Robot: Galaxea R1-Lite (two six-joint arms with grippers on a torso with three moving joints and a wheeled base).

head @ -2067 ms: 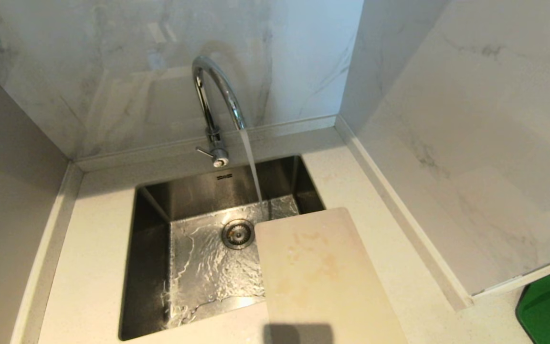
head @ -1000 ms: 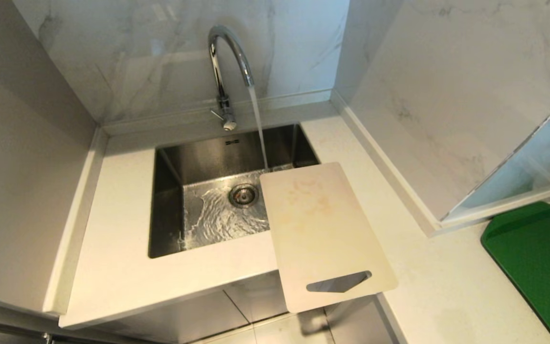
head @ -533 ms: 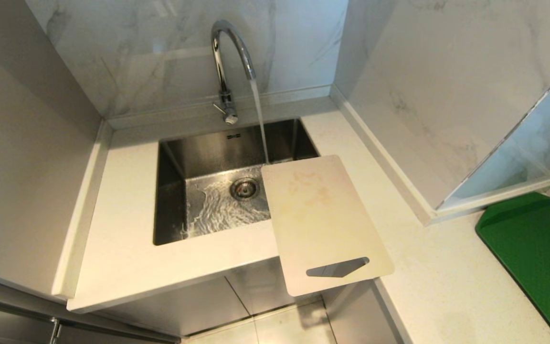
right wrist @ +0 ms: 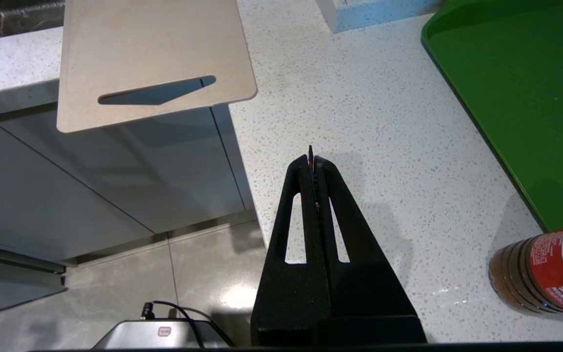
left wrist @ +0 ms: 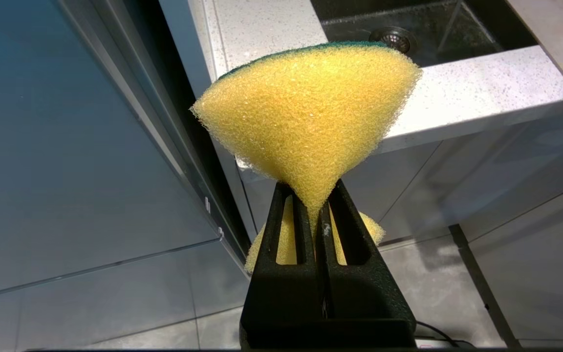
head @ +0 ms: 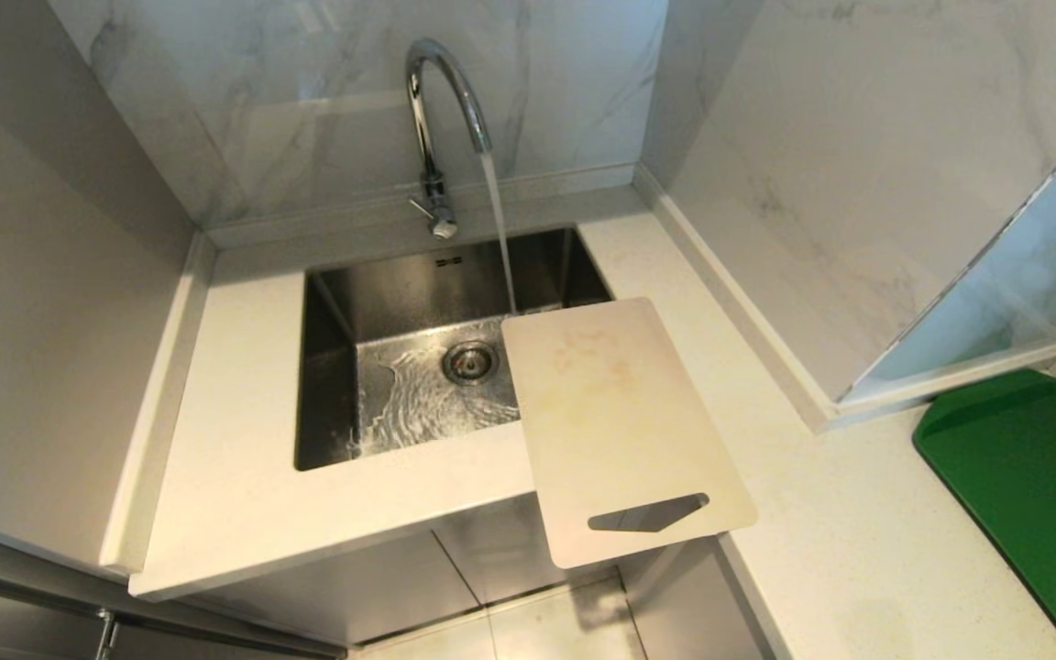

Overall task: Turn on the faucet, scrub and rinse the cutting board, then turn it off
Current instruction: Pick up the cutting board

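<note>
Water is running from the tall chrome gooseneck faucet (head: 441,110) into the steel sink (head: 335,385). The cream-white rectangular plastic cutting board (head: 620,431) is lying on the speckled white desk (head: 235,458), overhanging sink and front edge. Left gripper (left wrist: 316,205) jaws are clamping a yellow sponge (left wrist: 306,117). Right gripper (right wrist: 311,159) jaws are resting together, empty.

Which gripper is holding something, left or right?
The left gripper: its jaws pinch a yellow sponge. The right gripper is shut on nothing, over the counter.
</note>
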